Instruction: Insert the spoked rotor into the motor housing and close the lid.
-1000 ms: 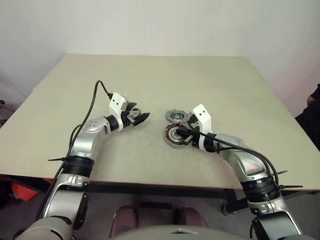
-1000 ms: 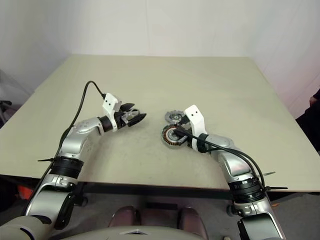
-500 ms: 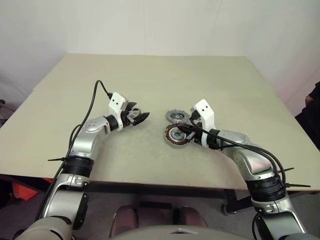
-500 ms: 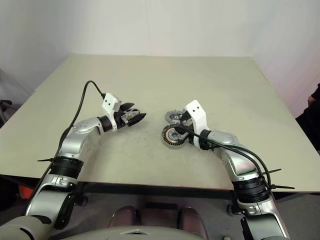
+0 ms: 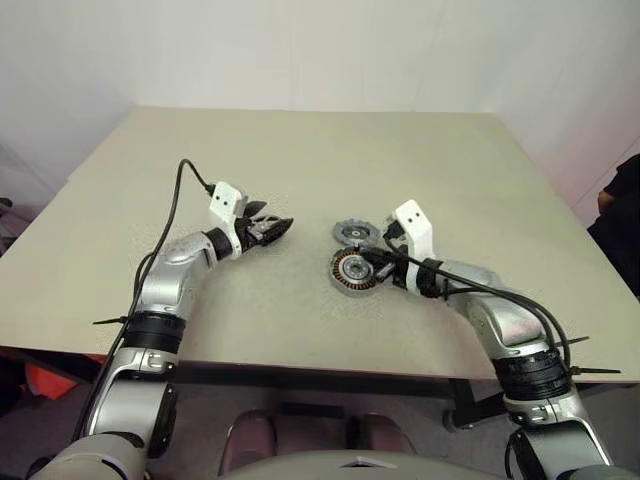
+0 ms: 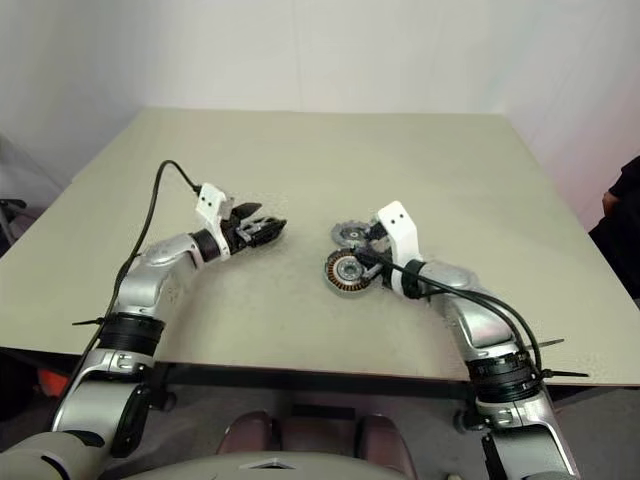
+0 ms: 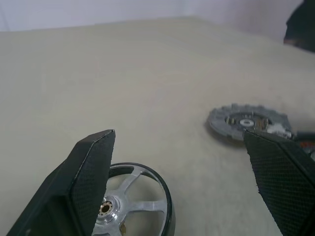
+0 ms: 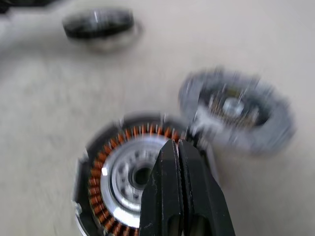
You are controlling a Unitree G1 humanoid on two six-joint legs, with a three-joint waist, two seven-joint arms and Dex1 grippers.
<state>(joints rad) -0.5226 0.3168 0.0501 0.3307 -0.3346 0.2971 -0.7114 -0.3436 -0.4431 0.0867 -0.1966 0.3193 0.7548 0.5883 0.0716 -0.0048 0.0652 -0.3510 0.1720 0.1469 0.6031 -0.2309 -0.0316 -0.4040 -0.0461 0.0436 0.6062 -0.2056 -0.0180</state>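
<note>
The lid lies flat on the bench, just beside the motor housing on its far side; whether the two rims touch I cannot tell. The spoked rotor is not yet in the cup. The housing sits open side up, with its copper windings and silver hub exposed, so the rotor can be lowered straight in.

The right pincer has its two black fingers pressed together and nothing between them. Its tip hangs over the housing's windings on the side nearest the lid. Shut like this it cannot pick up the disc, so it looks placed either to steady or nudge the housing, or to reopen and take the lid by its notched rim.

Well to the left of the housing, the left pincer stands as wide as it goes, fingers level above the bench. A silver five-spoke wheel with a dark rim lies under and between them, the spoked rotor. Whether the fingers touch it I cannot tell. The wide spread suits a grip across that rim, ready to pick up the rotor and seat it
</note>
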